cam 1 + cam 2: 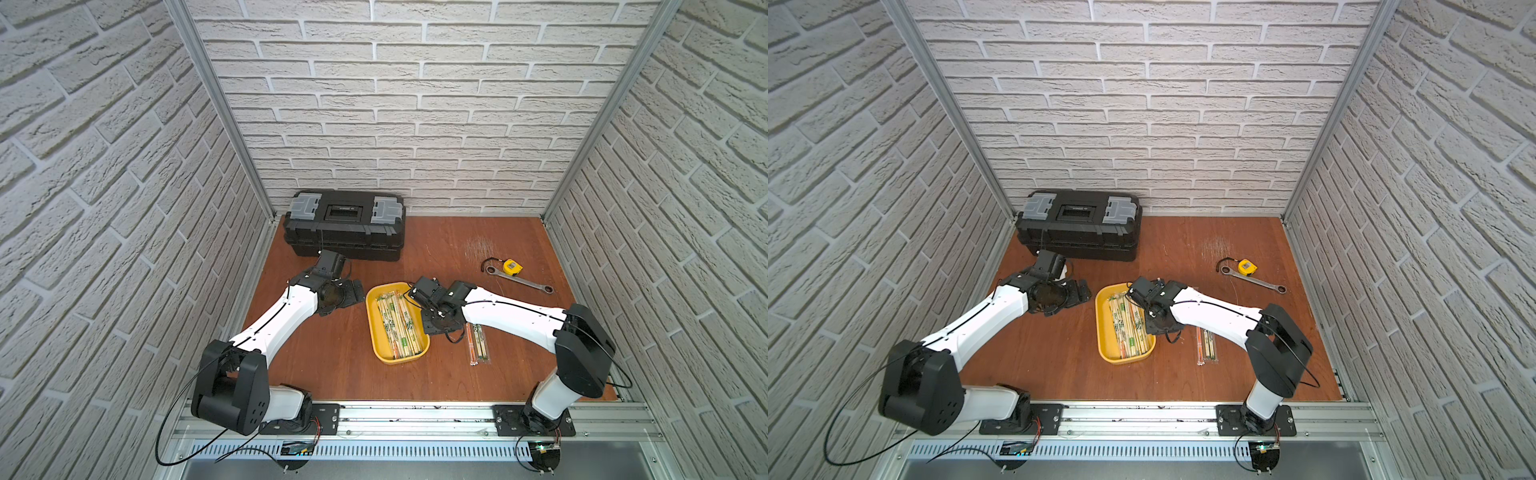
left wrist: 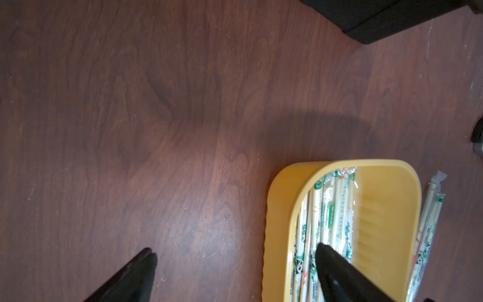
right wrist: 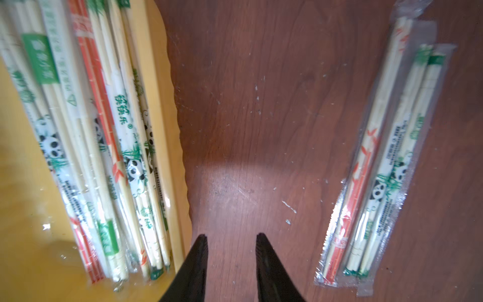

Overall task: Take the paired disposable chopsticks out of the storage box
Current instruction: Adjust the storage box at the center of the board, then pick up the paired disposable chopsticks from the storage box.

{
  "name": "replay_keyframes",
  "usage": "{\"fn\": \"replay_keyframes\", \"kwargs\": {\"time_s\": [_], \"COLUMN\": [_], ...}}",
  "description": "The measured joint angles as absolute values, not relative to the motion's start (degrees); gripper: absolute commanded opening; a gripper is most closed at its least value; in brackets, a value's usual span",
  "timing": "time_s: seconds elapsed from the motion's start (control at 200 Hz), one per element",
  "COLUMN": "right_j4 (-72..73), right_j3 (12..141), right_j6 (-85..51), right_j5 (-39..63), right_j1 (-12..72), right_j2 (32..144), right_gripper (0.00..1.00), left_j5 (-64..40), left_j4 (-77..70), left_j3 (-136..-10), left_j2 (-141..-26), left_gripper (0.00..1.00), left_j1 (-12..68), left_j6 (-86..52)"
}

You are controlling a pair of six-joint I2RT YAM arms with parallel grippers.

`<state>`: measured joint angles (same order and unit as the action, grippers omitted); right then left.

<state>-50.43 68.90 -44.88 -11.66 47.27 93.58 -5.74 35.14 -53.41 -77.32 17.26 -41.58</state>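
The storage box is a shallow yellow tray in the middle of the wooden table, seen in both top views. Several paired disposable chopsticks in printed clear sleeves lie lengthwise in it. A few more sleeved pairs lie on the table to its right. My right gripper hangs open over bare wood between the box and those pairs. In the right wrist view nothing sits between its tips. My left gripper is wide open just left of the box's far end, holding nothing.
A large black toolbox with grey latches stands at the back left, close behind the left wrist. A yellow tape measure and a steel wrench lie at the back right. Brick-patterned walls close in three sides.
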Motion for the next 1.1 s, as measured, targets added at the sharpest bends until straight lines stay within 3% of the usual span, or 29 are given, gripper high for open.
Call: {"fn": "replay_keyframes", "kwargs": {"time_s": [0.21, 0.375, 1.1], "right_j4": [-53.95, -54.08, -50.26], "right_j3": [72.60, 76.93, 94.04], "right_j6": [-44.53, -43.55, -39.59], "right_j5": [-13.21, -12.78, -2.81], "right_j1": [47.27, 47.27, 48.27], "right_j2": [90.17, 90.19, 113.89], "right_gripper": [0.53, 0.56, 0.31], "left_j5": [-6.13, -6.63, -8.49], "left_j4": [34.89, 34.59, 34.54], "left_j3": [-53.39, -53.39, -53.32], "left_j2": [-76.73, -75.96, -75.92], "left_gripper": [0.98, 0.98, 0.98], "left_j1": [15.66, 14.83, 9.87], "left_j6": [-41.58, -41.56, -40.45]}}
